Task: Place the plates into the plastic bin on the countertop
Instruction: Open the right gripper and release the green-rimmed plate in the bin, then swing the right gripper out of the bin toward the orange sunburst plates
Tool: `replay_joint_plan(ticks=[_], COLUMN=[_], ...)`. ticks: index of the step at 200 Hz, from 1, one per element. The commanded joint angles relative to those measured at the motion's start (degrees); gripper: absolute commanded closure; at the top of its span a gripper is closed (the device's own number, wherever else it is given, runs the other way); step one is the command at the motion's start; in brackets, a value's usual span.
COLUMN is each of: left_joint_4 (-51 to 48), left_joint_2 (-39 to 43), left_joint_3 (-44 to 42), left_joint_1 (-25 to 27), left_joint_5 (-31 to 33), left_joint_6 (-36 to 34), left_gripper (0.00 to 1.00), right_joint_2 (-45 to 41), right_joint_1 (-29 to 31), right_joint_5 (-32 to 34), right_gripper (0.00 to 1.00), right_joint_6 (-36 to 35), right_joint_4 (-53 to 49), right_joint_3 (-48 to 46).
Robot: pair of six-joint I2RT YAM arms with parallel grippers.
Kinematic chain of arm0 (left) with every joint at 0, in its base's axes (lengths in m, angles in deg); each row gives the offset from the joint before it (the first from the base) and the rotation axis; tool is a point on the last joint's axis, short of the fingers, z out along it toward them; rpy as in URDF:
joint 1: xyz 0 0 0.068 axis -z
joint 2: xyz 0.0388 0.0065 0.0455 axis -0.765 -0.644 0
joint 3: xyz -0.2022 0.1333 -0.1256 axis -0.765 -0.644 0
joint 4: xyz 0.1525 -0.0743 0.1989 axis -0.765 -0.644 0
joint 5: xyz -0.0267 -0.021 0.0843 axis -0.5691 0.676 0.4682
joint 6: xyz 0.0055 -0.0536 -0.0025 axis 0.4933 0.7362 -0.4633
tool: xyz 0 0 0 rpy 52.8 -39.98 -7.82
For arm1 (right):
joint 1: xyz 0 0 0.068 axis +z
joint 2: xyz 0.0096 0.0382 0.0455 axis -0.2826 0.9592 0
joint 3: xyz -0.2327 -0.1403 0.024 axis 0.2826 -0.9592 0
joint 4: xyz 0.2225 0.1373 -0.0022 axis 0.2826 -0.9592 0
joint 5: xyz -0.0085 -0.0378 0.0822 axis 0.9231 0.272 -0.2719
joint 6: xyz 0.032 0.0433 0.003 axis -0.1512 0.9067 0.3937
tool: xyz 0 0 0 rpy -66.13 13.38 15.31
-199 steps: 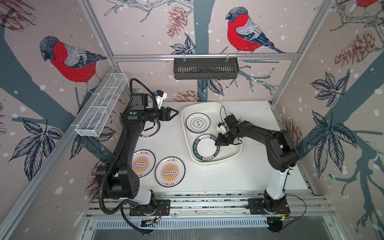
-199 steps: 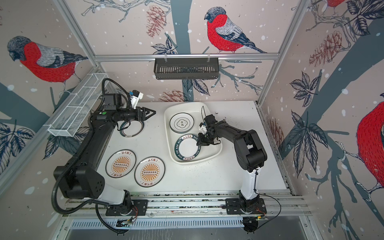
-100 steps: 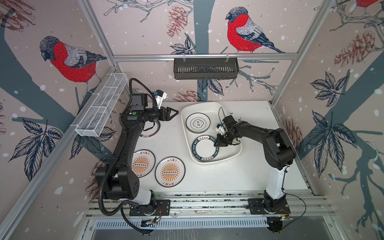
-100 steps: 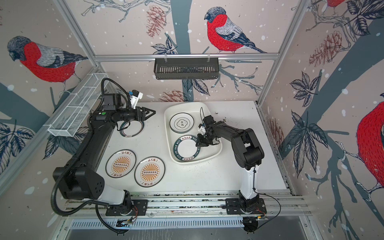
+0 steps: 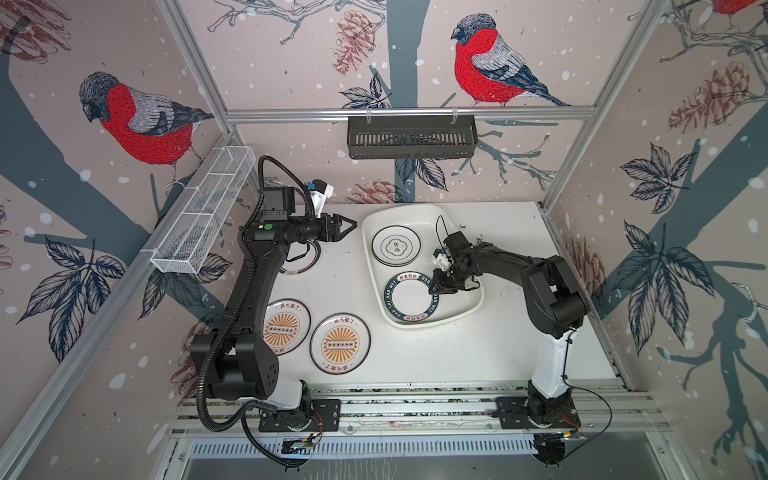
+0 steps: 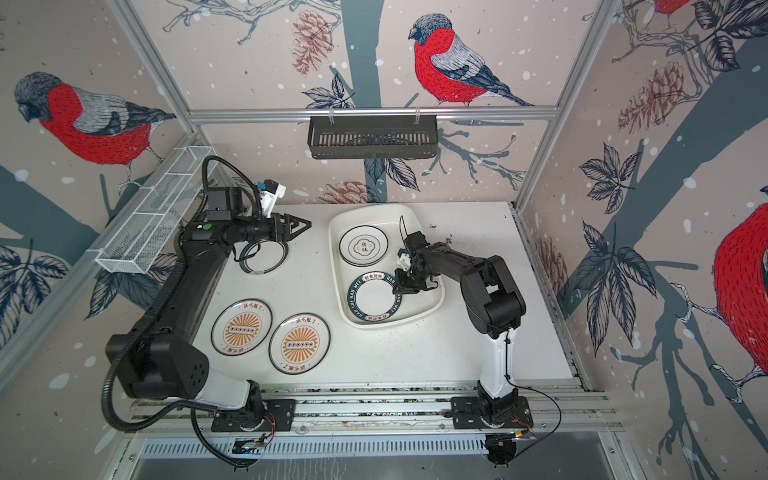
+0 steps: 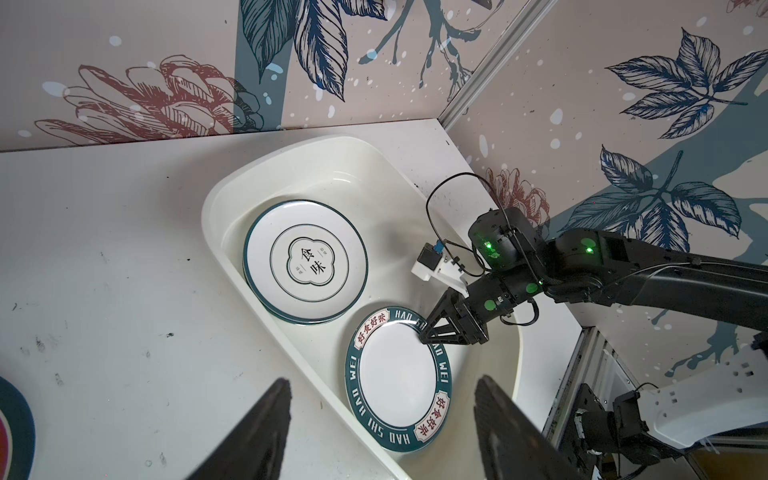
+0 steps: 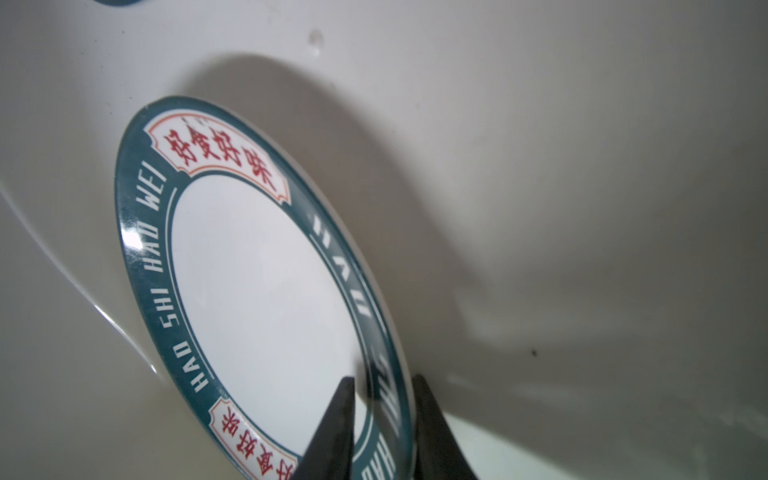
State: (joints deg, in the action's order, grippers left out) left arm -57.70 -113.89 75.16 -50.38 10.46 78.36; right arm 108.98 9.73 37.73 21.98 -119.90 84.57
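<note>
One plate (image 8: 257,282) rim newly loose betw. R tool (image 8: 382,380) jaws; L tool (image 5: 352,225) wide, empty

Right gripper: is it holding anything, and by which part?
The right gripper straddles the rim of the lettered plate inside the plastic bin; whether it grips cannot be told.

blk slotted basket (image 5: 411,137), wht wire basket (image 5: 203,216), bird wallpaper (image 5: 486,66)
</note>
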Motion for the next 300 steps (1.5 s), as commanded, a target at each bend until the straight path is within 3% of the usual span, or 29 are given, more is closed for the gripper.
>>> replay_joint_plan(ticks=[1, 145, 221, 247, 267, 300], left_joint_4=[-1.4, -7.0, -23.6, -16.9, -10.4, -1.5], left_joint_2=[0.3, -1.8, -4.5, -2.6, -1.2, -1.5], left_joint_3=[0.7, 5.4, 6.4, -1.6, -8.0, -12.9], left_joint_1=[0.1, 0.0, 0.1, 0.0, 0.0, 0.0], left_joint_5=[-1.4, 1.8, 6.4, 12.4, 13.0, 18.8], left_joint_6=[-0.9, -6.3, -26.9, -19.9, -13.2, -3.9], left_gripper=[0.3, 0.23, 0.23, 0.23, 0.23, 0.24], right_joint_2=[0.2, -7.3, -15.8, -20.1, -22.7, -24.7], right_joint_1=[0.1, -0.2, -0.2, 0.0, 0.5, 1.1], right_joint_5=[1.3, 3.0, 2.0, 0.6, 0.1, -0.6], right_gripper=[0.73, 0.71, 0.74, 0.74, 0.75, 0.76], right_joint_6=[-0.6, -2.0, 0.9, 4.5, 7.5, 10.3], right_joint_4=[-1.3, -0.8, 7.3, 14.9, 20.9, 26.3], right_joint_3=[0.7, 2.7, -0.2, -3.9, -7.0, -9.8])
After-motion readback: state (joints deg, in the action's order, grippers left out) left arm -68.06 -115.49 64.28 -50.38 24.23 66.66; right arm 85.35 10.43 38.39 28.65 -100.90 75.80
